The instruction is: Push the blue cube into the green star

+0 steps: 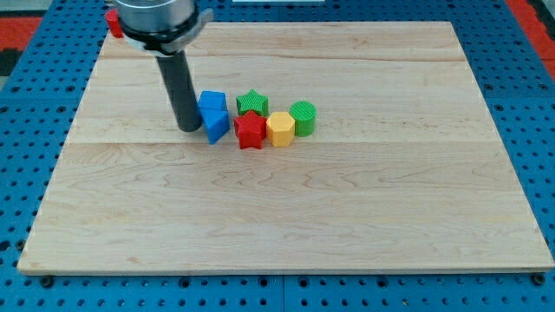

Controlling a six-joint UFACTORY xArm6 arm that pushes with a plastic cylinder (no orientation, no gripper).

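Observation:
A blue cube (212,102) stands left of the middle of the wooden board (286,208). A second blue block (216,125) with a slanted shape lies just below it and touches it. The green star (252,101) sits a small gap to the right of the blue cube. My tip (189,128) rests on the board just left of the two blue blocks, close to the lower one; I cannot tell whether it touches it.
A red star (251,130) lies below the green star. A yellow block (280,128) touches its right side. A green cylinder (303,118) stands right of the yellow block. A red block (113,22) sits at the board's top left corner.

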